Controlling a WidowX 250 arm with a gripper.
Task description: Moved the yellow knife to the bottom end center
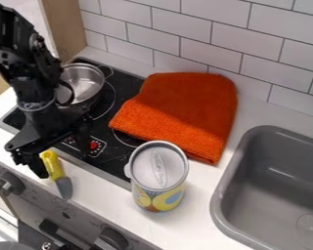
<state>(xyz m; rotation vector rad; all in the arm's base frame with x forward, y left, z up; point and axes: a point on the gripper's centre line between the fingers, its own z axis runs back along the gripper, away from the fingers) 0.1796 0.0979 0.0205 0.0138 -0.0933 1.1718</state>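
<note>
Yellow-handled, grey-bladed knife (55,169) lies at the white desk's (99,194) front edge, left of centre; black end effector (59,160) looks released; I judge only withdrawing the arm remains.

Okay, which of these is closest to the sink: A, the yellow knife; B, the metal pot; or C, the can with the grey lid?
C: the can stands on the counter right beside the sink, while the pot sits across on the stove and the yellow knife is at the counter's front edge, well off to the left of the view.
</note>
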